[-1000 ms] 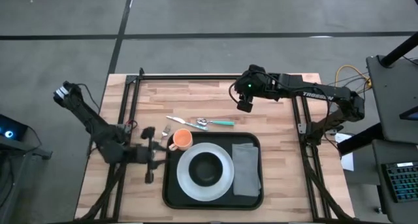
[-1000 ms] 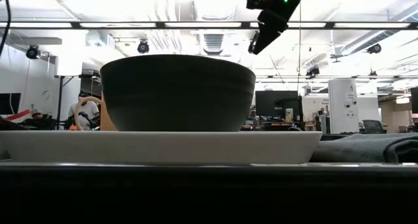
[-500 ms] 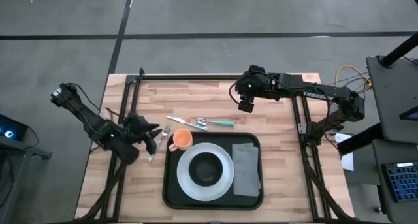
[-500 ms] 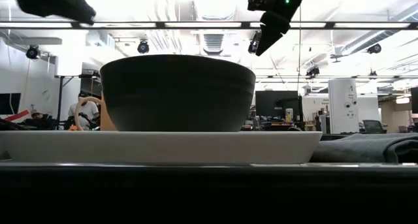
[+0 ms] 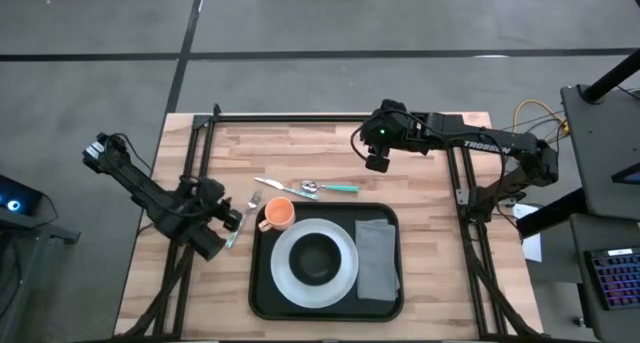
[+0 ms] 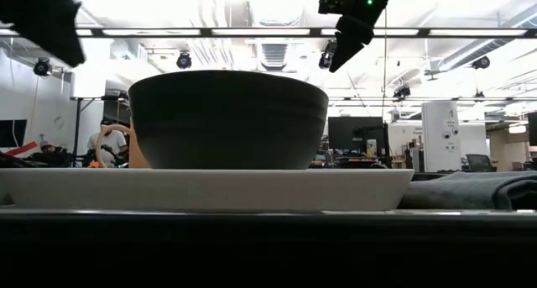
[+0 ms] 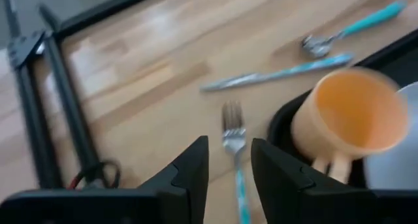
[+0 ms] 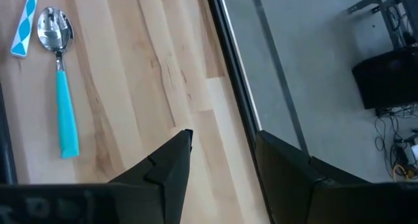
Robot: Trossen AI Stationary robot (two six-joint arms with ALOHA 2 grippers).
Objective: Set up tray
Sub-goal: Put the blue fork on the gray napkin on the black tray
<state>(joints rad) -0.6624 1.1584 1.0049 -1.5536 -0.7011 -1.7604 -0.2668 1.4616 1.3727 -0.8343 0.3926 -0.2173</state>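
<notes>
The black tray lies at the table's near edge, carrying a white plate with a dark bowl, an orange cup and a grey napkin. The left gripper hovers just left of the tray above a fork, its 2 fingers parted and empty. The right gripper hangs over the table's far side, fingers apart, holding nothing.

High view: overhead, straight down, far enough to take in whole surface, both arms, floor around; tray near front edge.
Low view: at surface height, level, pressed close to tray rim; bowl fills centre, room beyond.
Left wrist view: close, angled down past own jaws; fork, cup, tray corner.
Right wrist view: close, steep down; spoon beyond tray, surface edge, floor.
Shared: spoon in high and both wrist views; bowl in high and low.
</notes>
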